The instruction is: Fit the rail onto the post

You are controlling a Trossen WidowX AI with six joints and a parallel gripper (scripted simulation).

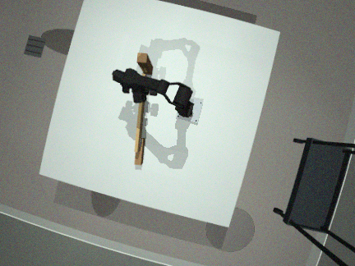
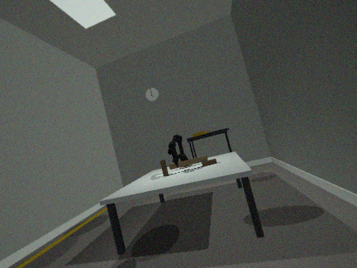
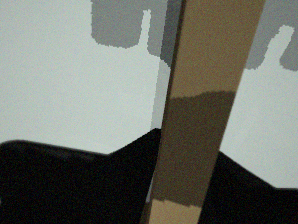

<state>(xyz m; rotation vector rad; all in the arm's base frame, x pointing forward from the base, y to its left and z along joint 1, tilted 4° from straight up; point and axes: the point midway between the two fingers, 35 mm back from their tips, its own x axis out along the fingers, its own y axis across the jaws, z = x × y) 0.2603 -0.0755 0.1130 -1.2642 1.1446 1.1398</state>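
The wooden rail point(image 1: 139, 123) point(image 2: 193, 161) point(image 3: 210, 60) runs from the footboard block point(image 1: 139, 159) point(image 2: 211, 162) toward the upright post point(image 1: 143, 58) point(image 2: 164, 169). My gripper point(image 3: 174, 138) is shut on the rail, with a black finger on each side. In the top view the arm covers the grip and most of the rail's post end. That end is close to the foot of the post; pegs, holes and any remaining gap cannot be made out. The far end lies over the block, but its seating in the bracket is unclear.
The white table point(image 1: 218, 164) point(image 2: 136, 189) carries all the parts. The arm's base plate point(image 1: 198, 111) is to the right of the rail in the top view. A dark-framed chair-like object point(image 1: 318, 185) stands off the table's right side.
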